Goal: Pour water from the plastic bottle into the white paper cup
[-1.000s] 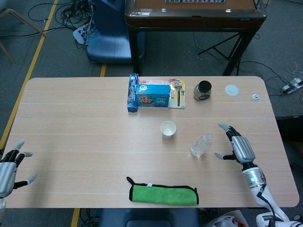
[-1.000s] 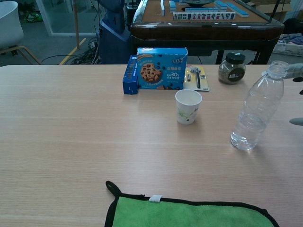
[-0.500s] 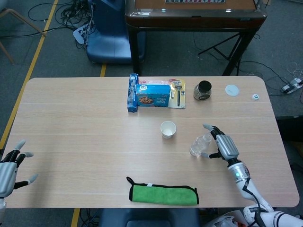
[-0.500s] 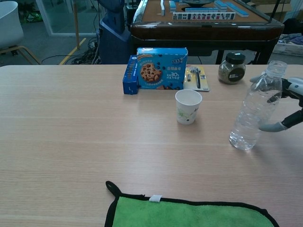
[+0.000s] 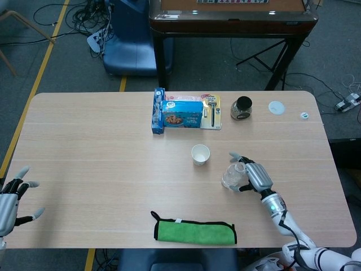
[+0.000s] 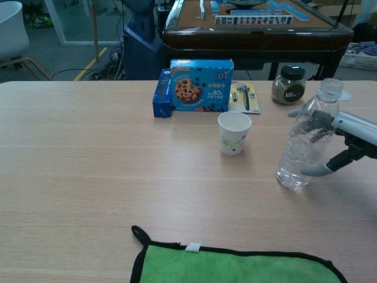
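The clear plastic bottle stands uncapped on the table, leaning slightly right, with a little water at its bottom. The white paper cup stands upright to its left, a short gap away. My right hand is against the bottle's right side, fingers spread around it, some reaching behind and the thumb low in front. A firm grip does not show. My left hand hovers at the table's near left corner with fingers apart, holding nothing.
A blue cookie box and a dark jar stand behind the cup. A green cloth lies at the near edge. A white lid and a small cap lie far right.
My right hand moved left from beside the bottle to against it, its fingers now around it. The bottle shifted slightly left and tilted. The left hand stayed put.
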You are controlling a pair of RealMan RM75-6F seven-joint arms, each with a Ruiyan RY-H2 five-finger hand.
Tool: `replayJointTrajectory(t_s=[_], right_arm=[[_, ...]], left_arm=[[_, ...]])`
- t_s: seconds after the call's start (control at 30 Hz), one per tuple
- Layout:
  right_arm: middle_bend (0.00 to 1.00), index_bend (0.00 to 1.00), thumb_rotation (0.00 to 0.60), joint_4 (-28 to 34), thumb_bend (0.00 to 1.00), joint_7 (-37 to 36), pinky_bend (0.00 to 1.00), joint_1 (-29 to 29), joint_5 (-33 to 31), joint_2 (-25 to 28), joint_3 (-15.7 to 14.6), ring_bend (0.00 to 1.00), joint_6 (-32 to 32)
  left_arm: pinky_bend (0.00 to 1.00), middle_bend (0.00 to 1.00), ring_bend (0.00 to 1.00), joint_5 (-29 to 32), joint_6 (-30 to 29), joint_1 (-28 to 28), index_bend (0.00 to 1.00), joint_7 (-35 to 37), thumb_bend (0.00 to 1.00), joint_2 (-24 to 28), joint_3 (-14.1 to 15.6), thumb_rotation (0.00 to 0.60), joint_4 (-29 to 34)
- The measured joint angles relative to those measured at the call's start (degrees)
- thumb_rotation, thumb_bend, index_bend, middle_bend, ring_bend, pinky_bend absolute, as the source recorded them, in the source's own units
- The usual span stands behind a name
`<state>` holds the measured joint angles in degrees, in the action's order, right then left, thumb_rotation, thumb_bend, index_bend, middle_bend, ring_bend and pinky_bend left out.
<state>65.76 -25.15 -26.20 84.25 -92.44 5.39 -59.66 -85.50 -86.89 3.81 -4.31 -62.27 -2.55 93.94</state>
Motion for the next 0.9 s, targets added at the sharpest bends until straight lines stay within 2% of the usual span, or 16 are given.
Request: replayJointTrajectory(t_s=[0.4, 0.9], right_arm=[[0.40, 0.35, 0.600, -4.26, 0.04, -3.23, 0.40, -0.48, 1.58, -3.19, -0.68, 0.32, -2.67], [0.49, 0.49, 0.600, -9.04, 0.07, -5.78, 0.49, -0.54, 2.10, -5.89, -1.20, 0.41, -4.84]], left_arm=[[0.56, 0.08, 0.23, -0.13, -0.03, -0.03, 0.36, 0.25, 0.10, 0.13, 0.02, 0.600, 0.19], [0.56, 0.08, 0.23, -0.13, -0.22, -0.11, 0.37, 0.73, 0.10, 0.38, -0.10, 0.600, 0.67]])
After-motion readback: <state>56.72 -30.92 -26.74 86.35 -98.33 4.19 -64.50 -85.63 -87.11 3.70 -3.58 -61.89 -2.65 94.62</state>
